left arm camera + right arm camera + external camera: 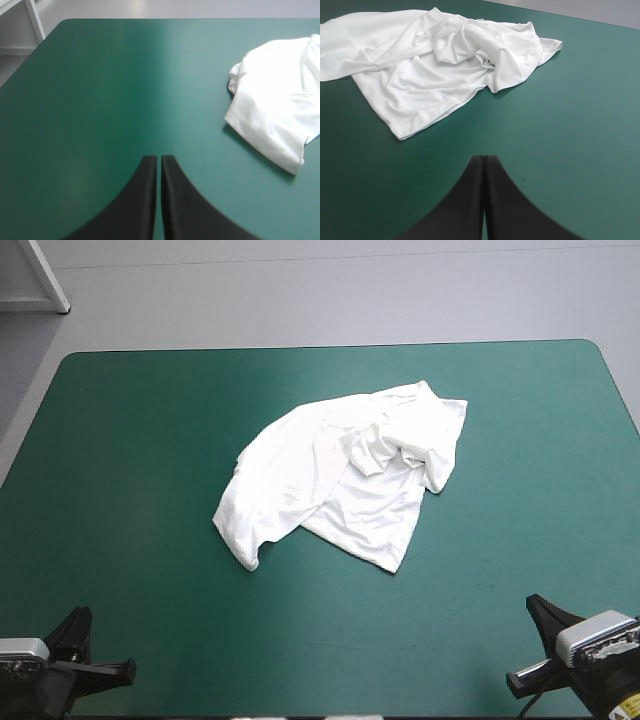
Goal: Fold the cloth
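The left gripper (159, 159) is made up of two broad, matte black fingers (142, 200) — curved like fins, wide at the base and tapered to blunt, squared tips. The right gripper (484, 159) is shaped alike — the same smooth black pair

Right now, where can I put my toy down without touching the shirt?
Bare cover lies between the T-shirt and the left edge, between it and the right edge, and in a wide strip between it and the left gripper and right gripper near the front. Only the middle is crowded.
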You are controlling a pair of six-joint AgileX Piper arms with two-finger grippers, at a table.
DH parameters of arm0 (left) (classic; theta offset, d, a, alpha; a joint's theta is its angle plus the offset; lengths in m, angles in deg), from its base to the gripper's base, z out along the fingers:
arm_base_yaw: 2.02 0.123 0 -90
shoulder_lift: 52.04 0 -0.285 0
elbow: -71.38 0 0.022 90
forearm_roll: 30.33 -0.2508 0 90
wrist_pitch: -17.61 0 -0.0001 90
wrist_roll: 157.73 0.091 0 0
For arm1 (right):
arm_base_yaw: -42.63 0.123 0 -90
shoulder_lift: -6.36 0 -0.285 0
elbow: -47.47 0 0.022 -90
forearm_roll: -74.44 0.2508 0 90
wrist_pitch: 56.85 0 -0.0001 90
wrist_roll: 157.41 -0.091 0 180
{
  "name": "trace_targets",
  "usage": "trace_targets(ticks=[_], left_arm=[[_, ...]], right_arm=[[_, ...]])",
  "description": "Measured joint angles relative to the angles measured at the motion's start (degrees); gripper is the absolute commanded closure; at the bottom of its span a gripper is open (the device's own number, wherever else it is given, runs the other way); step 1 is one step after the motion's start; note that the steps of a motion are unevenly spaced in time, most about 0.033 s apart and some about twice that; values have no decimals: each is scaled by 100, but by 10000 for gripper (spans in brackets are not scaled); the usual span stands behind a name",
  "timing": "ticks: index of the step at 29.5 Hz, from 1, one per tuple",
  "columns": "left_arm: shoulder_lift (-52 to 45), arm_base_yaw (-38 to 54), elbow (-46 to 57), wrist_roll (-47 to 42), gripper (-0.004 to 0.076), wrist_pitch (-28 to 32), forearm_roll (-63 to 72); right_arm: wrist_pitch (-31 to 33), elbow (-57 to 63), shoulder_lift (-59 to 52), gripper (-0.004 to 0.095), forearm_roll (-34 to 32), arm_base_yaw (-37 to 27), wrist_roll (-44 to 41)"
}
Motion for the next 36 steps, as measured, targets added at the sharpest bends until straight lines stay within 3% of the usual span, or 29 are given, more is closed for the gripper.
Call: trace_targets(ticks=[30,33,36], left_arm=[[0,0,0,0,703,0,0],[23,0,0,11,633,-5,0],[332,0,0,308,483,-5,311]], right_arm=[[-7,0,0,925,-7,0,0],[-25,0,0,925,-15,0,5],[-121,0,0,925,-15,0,5]])
